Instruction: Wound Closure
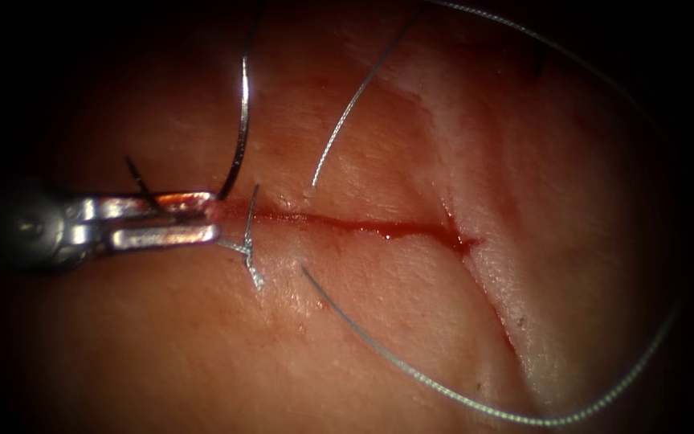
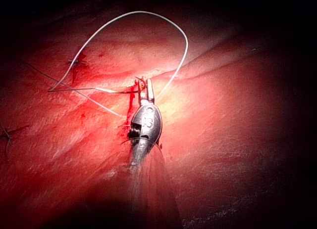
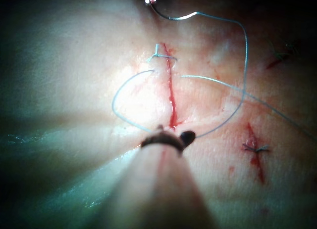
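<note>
The cut (image 1: pixel 363 225) runs across the tissue (image 1: pixel 411 321) with red fluid (image 1: pixel 395 231) in it. My left tool (image 1: pixel 218 217) comes in from the left and stops at the cut's left end, shut on the curved needle (image 1: pixel 242 112) near its lower end. The needle arcs up from the jaws, free in the air. Thread (image 1: pixel 604 394) sweeps in a wide loop round the right. It enters the tissue above the cut (image 1: pixel 315 183) and below it (image 1: pixel 304 270). A knotted stitch (image 1: pixel 251 249) sits beside the jaw tips. The right tool (image 3: pixel 173 137) hovers over the cut's far end, holding nothing I can see.
The short dark other end of the needle sticks up by the left tool. Older stitched cuts lie elsewhere on the tissue (image 3: pixel 255 149), (image 3: pixel 282 55), (image 2: pixel 77 66). The thread loop (image 2: pixel 138 14) arches over the tissue beyond the left tool (image 2: pixel 147 90).
</note>
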You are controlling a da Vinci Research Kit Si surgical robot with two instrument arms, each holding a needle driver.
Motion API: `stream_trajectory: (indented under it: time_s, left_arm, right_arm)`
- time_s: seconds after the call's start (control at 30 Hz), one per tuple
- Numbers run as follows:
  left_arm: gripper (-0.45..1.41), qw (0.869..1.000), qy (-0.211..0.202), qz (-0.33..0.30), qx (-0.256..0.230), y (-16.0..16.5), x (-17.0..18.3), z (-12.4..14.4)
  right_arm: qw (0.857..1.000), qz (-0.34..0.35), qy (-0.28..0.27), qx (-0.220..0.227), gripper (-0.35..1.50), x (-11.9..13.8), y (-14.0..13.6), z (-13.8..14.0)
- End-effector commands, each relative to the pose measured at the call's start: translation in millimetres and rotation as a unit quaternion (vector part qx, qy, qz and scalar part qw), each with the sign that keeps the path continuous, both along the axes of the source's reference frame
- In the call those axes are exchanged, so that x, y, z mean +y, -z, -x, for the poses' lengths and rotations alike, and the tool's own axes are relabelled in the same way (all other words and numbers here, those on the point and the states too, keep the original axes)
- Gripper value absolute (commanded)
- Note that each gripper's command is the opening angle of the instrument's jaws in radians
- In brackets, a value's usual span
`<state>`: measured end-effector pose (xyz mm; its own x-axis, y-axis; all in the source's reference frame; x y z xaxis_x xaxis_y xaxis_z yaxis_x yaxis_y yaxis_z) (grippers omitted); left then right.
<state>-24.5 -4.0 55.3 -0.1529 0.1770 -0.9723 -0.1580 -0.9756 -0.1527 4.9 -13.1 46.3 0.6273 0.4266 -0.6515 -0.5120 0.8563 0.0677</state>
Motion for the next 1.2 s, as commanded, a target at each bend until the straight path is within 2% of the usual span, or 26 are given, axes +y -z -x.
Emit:
stream_trajectory:
  time_s: [0.03, 0.1, 0.13, 0.17, 0.2, 0.23, 0.27, 0.33, 0.37, 0.53, 0.57, 0.67, 0.7, 0.73, 0.77, 0.8, 0.93, 1.07, 1.1, 1.2]
  left_arm:
    - [-0.45, 1.0, 0.0, 0.0, 0.0, -0.6, -0.2, 0.5]
    - [-0.45, 1.0, 0.0, 0.0, 0.0, -0.7, -0.3, 0.6]
    - [-0.45, 1.0, -0.001, 0.0, 0.001, -0.7, -0.3, 0.6]
    - [-0.45, 1.0, -0.001, 0.0, 0.001, -0.7, -0.3, 0.6]
    - [-0.45, 1.0, -0.001, 0.0, 0.001, -0.7, -0.3, 0.6]
    - [-0.45, 1.0, -0.001, 0.001, 0.001, -0.7, -0.3, 0.7]
    - [-0.45, 1.0, -0.001, 0.001, 0.001, -0.7, -0.3, 0.7]
    - [-0.45, 1.0, -0.001, 0.001, 0.001, -0.7, -0.3, 0.7]
    - [-0.45, 1.0, -0.001, 0.001, 0.001, -0.7, -0.4, 0.7]
    - [-0.45, 1.0, -0.007, 0.0, 0.002, -0.8, -0.5, 0.7]
    - [-0.45, 1.0, -0.007, 0.0, 0.002, -0.8, -0.5, 0.7]
    - [-0.45, 1.0, -0.007, 0.0, 0.002, -0.8, -0.5, 0.7]
    - [-0.45, 1.0, -0.007, 0.0, 0.002, -0.8, -0.5, 0.7]
    - [-0.45, 1.0, -0.008, 0.0, 0.002, -0.8, -0.5, 0.7]
    - [-0.45, 1.0, -0.008, 0.0, 0.002, -0.8, -0.5, 0.7]
    - [-0.45, 1.0, -0.008, 0.0, 0.002, -0.8, -0.5, 0.8]
    - [-0.45, 1.0, -0.008, 0.0, 0.001, -0.7, -0.6, 0.7]
    - [-0.45, 1.0, -0.008, 0.0, 0.001, -0.5, -0.5, 0.6]
    - [-0.45, 1.0, -0.009, -0.001, 0.001, -0.5, -0.5, 0.5]
    - [-0.45, 1.0, -0.009, -0.001, 0.001, -0.5, -0.5, 0.6]
  right_arm:
    - [1.0, 0.012, -0.012, 0.011, 1.31, 1.8, 0.9, -0.9]
    - [0.999, 0.01, -0.018, 0.026, 1.31, 2.5, 1.5, -1.4]
    - [0.998, 0.005, -0.018, 0.059, 1.31, 3.1, 2.2, -2.7]
    - [0.998, 0.005, -0.018, 0.059, 1.31, 3.1, 2.2, -2.7]
    - [0.996, -0.002, -0.009, 0.089, 1.31, 3.2, 2.5, -3.9]
    - [0.993, -0.01, -0.002, 0.118, 1.3, 2.9, 2.8, -7.7]
    - [0.993, -0.01, -0.002, 0.118, 1.3, 2.9, 2.8, -7.7]
    - [0.991, -0.011, 0.011, 0.133, 1.3, 2.2, 2.6, -10.7]
    - [0.989, -0.015, 0.015, 0.146, 1.3, 1.4, 2.1, -13.4]
    - [0.988, -0.041, 0.03, 0.147, 1.28, -1.1, -0.3, -19.9]
    - [0.987, -0.055, 0.035, 0.144, 1.26, -2.5, -1.8, -22.4]
    - [0.985, -0.078, 0.04, 0.146, 1.26, -4.5, -3.9, -25.3]
    - [0.985, -0.078, 0.04, 0.146, 1.26, -4.5, -3.9, -25.3]
    - [0.983, -0.1, 0.041, 0.147, 1.25, -5.9, -6.0, -27.4]
    - [0.983, -0.1, 0.041, 0.147, 1.25, -5.9, -6.0, -27.4]
    - [0.983, -0.112, 0.04, 0.142, 1.23, -6.8, -7.4, -28.6]
    - [0.984, -0.13, 0.041, 0.112, 1.18, -8.7, -11.1, -29.5]
    - [0.984, -0.145, 0.037, 0.093, 1.18, -10.0, -13.7, -29.6]
    - [0.984, -0.151, 0.037, 0.085, 1.18, -10.8, -15.5, -29.4]
    - [0.985, -0.154, 0.039, 0.071, 1.18, -11.1, -17.5, -29.4]
